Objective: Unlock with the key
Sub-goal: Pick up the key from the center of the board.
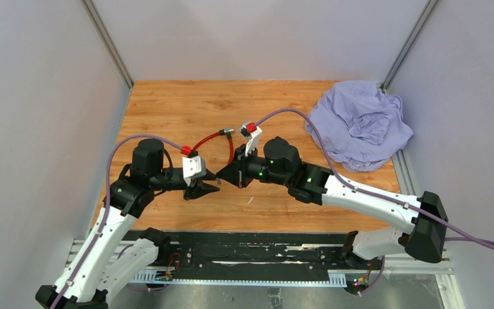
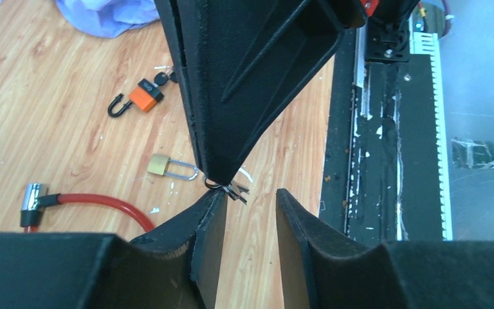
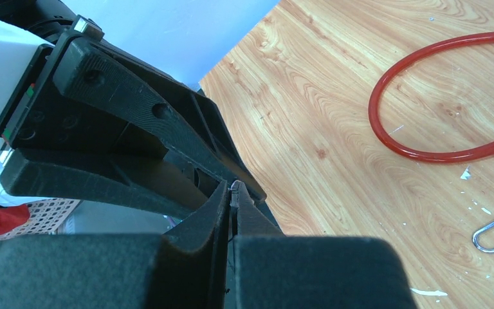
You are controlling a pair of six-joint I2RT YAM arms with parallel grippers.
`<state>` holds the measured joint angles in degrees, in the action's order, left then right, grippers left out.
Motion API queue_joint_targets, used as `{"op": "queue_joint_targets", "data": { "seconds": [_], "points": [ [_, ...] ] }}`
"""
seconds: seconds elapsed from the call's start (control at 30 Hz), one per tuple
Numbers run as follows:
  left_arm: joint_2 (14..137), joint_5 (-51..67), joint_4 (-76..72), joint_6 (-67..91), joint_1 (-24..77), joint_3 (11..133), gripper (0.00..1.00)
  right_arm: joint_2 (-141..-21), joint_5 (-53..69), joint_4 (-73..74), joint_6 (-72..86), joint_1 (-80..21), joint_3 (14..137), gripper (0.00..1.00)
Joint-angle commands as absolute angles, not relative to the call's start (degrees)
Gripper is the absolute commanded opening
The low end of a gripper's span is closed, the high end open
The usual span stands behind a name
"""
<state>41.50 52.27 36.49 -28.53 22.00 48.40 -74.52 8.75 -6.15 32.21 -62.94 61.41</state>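
The right claw (image 3: 233,193) is pinched fully closed on a small key (image 2: 230,189), held over the wooden surface (image 1: 167,109). The left claw (image 2: 247,212) stands partly open and empty, its tips just beside the key at 6 o'clock in the left wrist view. There, the brass padlock (image 2: 159,165) lies near the key at 9 o'clock. An orange padlock (image 2: 145,95) lies farther off at 11 o'clock.

From above and behind, looks steeply down over whole table (image 1: 167,109); from each wrist, sits close, sharing red cable (image 2: 103,205) and brass padlock (image 2: 167,166).
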Motion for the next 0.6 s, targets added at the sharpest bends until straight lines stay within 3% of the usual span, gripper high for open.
{"op": "queue_joint_targets", "data": {
  "seconds": [0.0, 0.1, 0.33, 0.57],
  "points": [
    [42.0, 56.2, 36.3, -26.8, 22.6, 49.2, 0.39, -73.1, 7.6, -7.6, 32.7, -64.3, 61.1, 0.0],
    [42.2, 55.0, 36.3, -26.9, 22.6, 48.9, 0.36, -73.2, 7.6, -7.6, 32.6, -64.4, 61.3, 0.01],
    [42.1, 49.7, 35.1, -27.0, 22.6, 47.9, 0.17, -72.7, 7.5, -7.4, 32.5, -64.4, 61.3, 0.01],
    [42.6, 53.3, 29.5, -17.5, 22.6, 47.3, 0.16, -72.4, 7.4, -7.1, 32.1, -64.6, 61.4, 0.01]
  ]
}}
